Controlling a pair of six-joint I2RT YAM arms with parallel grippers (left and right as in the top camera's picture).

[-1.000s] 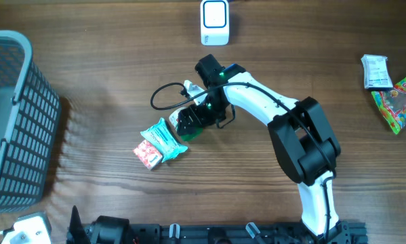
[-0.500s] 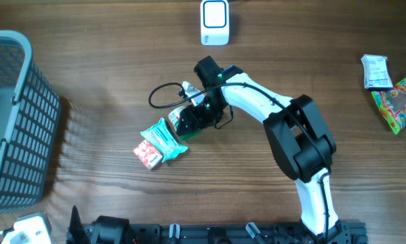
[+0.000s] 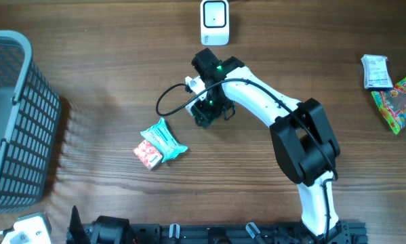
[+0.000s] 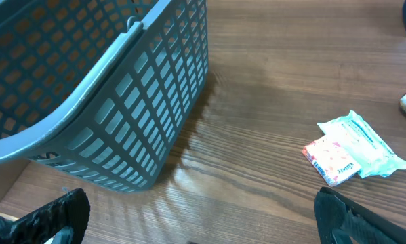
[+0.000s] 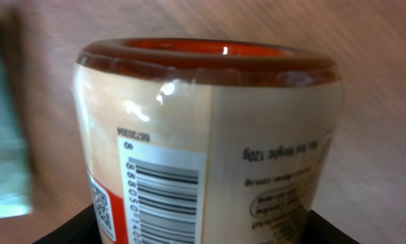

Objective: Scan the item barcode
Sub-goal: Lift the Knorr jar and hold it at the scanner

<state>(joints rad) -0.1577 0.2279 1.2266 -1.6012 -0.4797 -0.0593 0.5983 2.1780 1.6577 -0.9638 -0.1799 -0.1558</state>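
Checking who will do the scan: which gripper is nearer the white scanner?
Right. The right gripper, holding a jar, sits a short way in front of the scanner. The left gripper is far off at the robot's left, by the basket.

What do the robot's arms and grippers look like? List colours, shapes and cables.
The right arm has white rounded links, bulky black joints and a green light near the wrist. A black cable loops out beside the black right gripper. The left gripper shows two black fingers.
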